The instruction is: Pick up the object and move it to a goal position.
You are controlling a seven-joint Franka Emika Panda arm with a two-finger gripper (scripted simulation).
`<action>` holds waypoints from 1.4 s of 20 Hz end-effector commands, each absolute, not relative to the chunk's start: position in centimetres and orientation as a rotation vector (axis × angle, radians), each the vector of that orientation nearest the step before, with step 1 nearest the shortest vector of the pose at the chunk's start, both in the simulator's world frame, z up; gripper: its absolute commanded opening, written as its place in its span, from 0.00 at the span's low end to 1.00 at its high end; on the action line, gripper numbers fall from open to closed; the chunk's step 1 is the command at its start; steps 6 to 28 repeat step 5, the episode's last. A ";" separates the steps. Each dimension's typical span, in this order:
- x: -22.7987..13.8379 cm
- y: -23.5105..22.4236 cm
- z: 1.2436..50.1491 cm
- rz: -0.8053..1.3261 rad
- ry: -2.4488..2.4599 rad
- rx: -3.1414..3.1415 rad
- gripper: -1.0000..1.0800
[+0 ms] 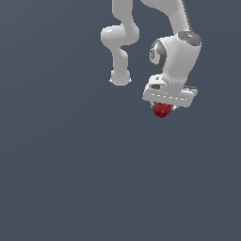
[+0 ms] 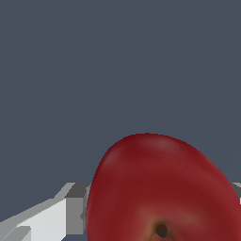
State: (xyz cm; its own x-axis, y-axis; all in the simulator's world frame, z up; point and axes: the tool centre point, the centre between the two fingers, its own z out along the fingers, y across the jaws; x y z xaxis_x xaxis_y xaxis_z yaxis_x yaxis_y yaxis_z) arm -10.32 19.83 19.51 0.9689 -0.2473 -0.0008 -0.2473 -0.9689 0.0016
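Observation:
The object is a small dark red, roundish ball-like thing [image 1: 162,109], seen just under my white gripper [image 1: 164,109] in the exterior view. It sits between the short fingers, whose tips it mostly hides. In the wrist view the red object [image 2: 162,188] fills the lower part of the picture, with a small dark dimple on it, and a grey-white finger [image 2: 75,207] touches its side. The other finger shows only as a sliver at the picture's edge. The gripper is shut on the object and holds it above the grey surface.
The white arm [image 1: 123,37] bends down from the top of the exterior view, with its base link [image 1: 120,77] standing behind and to the exterior view's left of the gripper. A plain dark grey-blue surface [image 1: 70,179] lies all around.

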 end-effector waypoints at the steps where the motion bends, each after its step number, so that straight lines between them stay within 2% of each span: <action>1: -10.7 20.4 20.4 0.001 -0.393 3.116 0.00; 28: -10.8 20.8 20.8 0.000 -0.394 3.116 0.00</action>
